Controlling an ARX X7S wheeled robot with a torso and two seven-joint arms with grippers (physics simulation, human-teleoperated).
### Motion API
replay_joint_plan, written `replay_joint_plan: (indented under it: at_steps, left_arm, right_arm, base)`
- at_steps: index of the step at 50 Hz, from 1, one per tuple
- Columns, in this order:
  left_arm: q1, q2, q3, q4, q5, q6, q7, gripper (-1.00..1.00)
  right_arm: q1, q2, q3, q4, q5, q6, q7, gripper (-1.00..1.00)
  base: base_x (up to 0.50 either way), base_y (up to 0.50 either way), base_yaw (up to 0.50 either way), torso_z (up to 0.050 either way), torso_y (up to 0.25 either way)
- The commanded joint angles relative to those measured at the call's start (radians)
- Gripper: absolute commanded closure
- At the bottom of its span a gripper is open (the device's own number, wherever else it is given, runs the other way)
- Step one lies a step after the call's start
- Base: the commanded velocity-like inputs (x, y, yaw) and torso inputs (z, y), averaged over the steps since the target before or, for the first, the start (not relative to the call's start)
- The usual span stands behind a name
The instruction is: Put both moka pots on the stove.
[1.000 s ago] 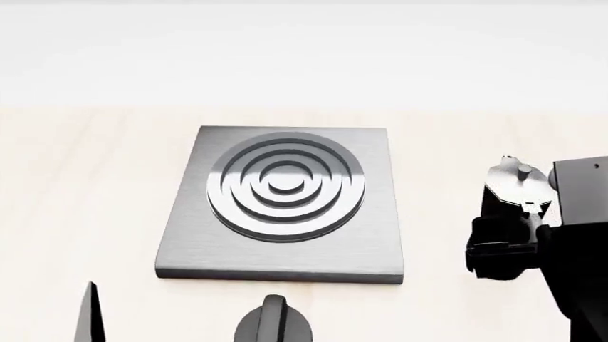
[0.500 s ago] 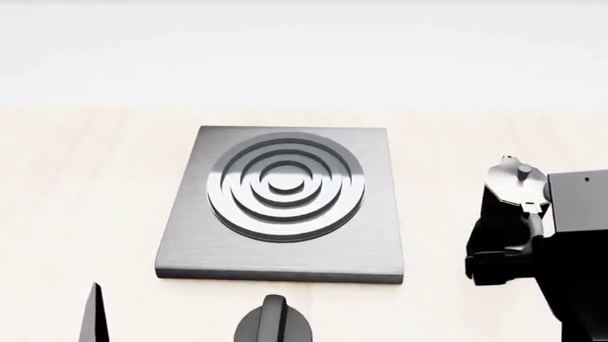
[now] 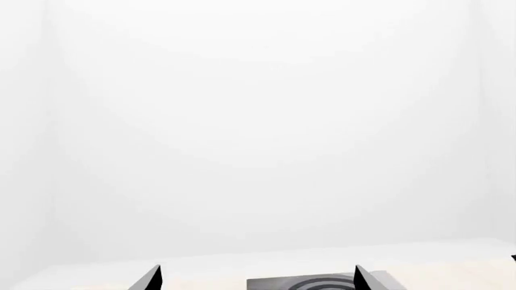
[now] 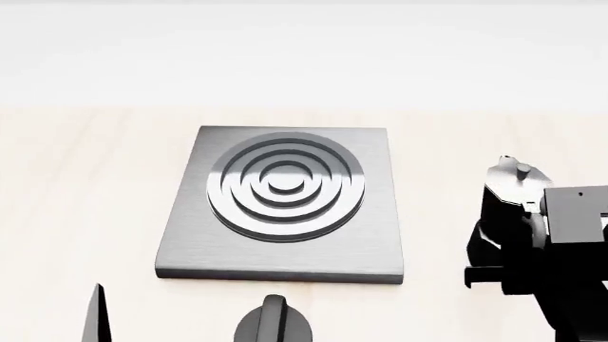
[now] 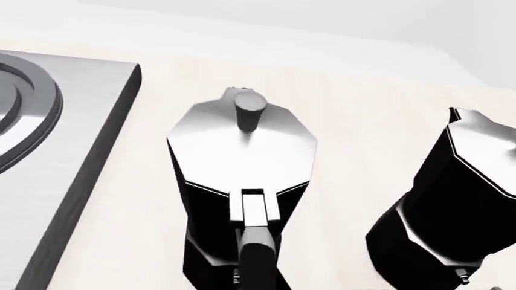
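The stove [image 4: 285, 206], a grey metal plate with a ring burner, lies in the middle of the pale wood table with nothing on it. One moka pot [image 4: 505, 203] stands on the table to its right, half hidden by my right gripper [image 4: 532, 271], which is close against its near side. The right wrist view shows this moka pot [image 5: 241, 181] with its handle towards the camera, the second moka pot [image 5: 451, 205] beside it, and the stove's edge [image 5: 57, 157]. No right fingertips show there. My left gripper [image 3: 256, 279] is open and empty, with the stove [image 3: 315, 283] beyond it.
A squat black round knob [image 4: 273, 324] sits on the table just in front of the stove's near edge. One left finger [image 4: 95, 313] shows at the lower left of the head view. A white wall stands behind the table.
My right arm has moved down and towards me beside the pot. The pot and the stove have not moved. The left finger has shifted slightly right.
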Motion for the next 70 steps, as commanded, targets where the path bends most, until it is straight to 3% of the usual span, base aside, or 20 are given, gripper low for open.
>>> replay_joint_plan:
  at_steps: [1,14,41,53,70]
  left_arm:
    - [-0.002,-0.002,0.007,-0.001,0.001,-0.001,-0.004,-1.00]
    - [-0.003,-0.007,0.006,0.004,-0.004,-0.003,-0.009,-1.00]
    - [-0.006,-0.015,-0.002,-0.004,-0.040,0.006,-0.012,-1.00]
    - [-0.009,-0.021,0.002,-0.002,-0.035,-0.008,-0.017,-1.00]
    - [-0.008,-0.027,-0.002,-0.006,-0.044,-0.006,-0.022,-1.00]
  right_arm:
    - [-0.006,0.000,-0.003,0.008,-0.005,-0.007,-0.004,1.00]
    - [-0.017,0.008,-0.002,-0.055,0.003,0.015,0.008,1.00]
    - [-0.013,0.023,0.022,-0.423,0.050,0.108,0.084,1.00]
    - [0.017,-0.032,0.009,-0.445,0.028,-0.008,0.084,1.00]
    - [0.099,-0.181,-0.081,-0.271,-0.032,-0.187,0.045,1.00]
  base:
    - [0.00,0.00,0.00,0.000,0.000]
    - [0.00,0.00,0.00,0.000,0.000]
    - [0.00,0.00,0.00,0.000,0.000]
    - [0.00,0.00,0.00,0.000,0.001]
    - [0.00,0.00,0.00,0.000,0.001]
